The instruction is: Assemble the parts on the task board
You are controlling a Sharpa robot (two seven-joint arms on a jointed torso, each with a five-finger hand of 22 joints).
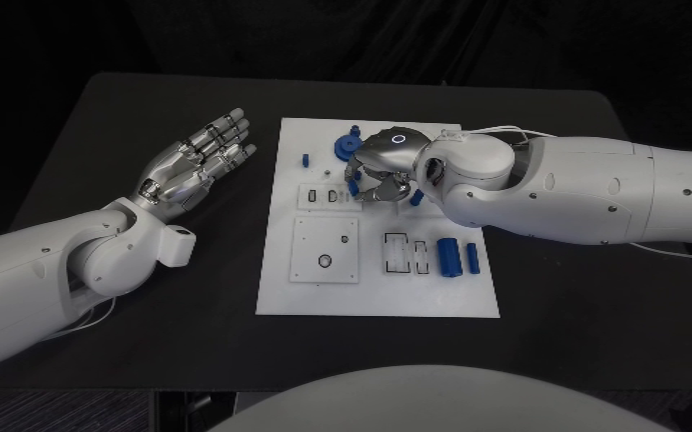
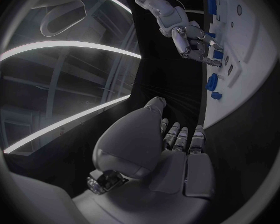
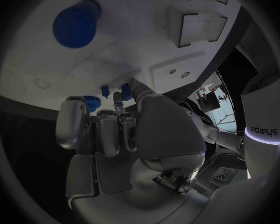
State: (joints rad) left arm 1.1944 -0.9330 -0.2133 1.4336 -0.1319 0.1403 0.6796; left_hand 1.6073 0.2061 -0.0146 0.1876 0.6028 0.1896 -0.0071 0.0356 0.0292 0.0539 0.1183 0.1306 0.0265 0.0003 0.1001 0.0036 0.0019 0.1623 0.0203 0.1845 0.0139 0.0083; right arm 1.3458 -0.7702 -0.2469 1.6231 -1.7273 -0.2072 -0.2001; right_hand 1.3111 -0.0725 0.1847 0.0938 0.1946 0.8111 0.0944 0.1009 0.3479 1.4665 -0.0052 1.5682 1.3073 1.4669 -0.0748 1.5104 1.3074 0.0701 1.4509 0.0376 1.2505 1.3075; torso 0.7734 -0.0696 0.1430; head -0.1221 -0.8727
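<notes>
Left hand [image 1: 199, 160]: flat, fingers straight and close together, holding nothing, above the black table [image 1: 144, 332] to the left of the white rectangular task board [image 1: 378, 297], not touching it

Right hand [image 1: 382, 167]: fingers curled down over the upper centre of the task board; whether they hold a part cannot be told

Blue parts visible in the head view: two cylinders [image 1: 459, 255] lying side by side near the lower right of the board, one small peg [image 1: 304, 160] near its left edge, one round piece [image 1: 349, 144] just beside the right hand

Backdrop: dark
</notes>
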